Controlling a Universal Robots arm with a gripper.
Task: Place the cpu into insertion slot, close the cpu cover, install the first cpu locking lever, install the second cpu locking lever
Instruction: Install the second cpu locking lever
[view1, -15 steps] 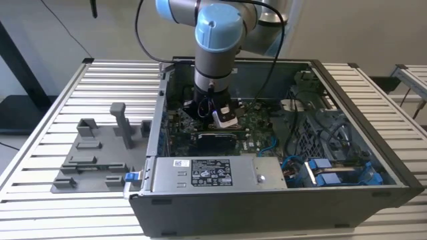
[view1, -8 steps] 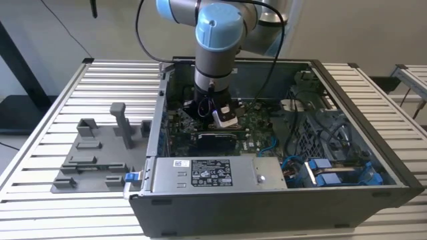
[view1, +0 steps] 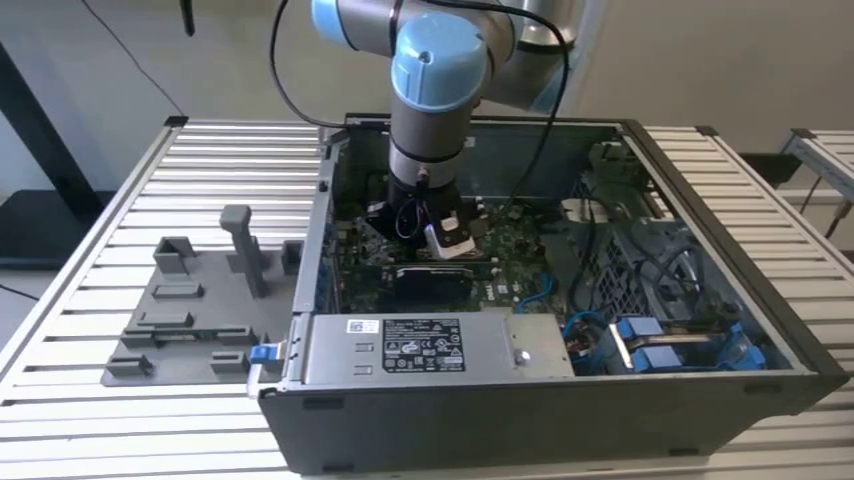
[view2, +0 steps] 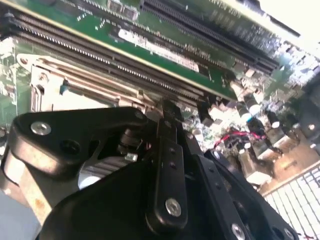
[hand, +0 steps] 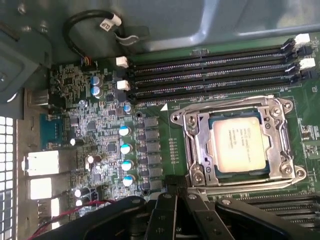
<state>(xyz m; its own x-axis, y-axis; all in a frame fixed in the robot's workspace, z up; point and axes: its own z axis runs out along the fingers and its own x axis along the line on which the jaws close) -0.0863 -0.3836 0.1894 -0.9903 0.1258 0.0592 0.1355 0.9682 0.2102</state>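
First wrist view, right of centre: the small square silver-grey cpu sits under the thin silvery metal cpu cover, stiff and fragile, best edge-held; black gripper shut and empty.

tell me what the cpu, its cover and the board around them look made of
The cpu: likely metal on top, a matte silver-grey face with a soft glare. The cover: seemingly bare steel, a thin silvery frame with bright glints along its edges. The board: green, semi-gloss, probably resin laminate, studded with small components.
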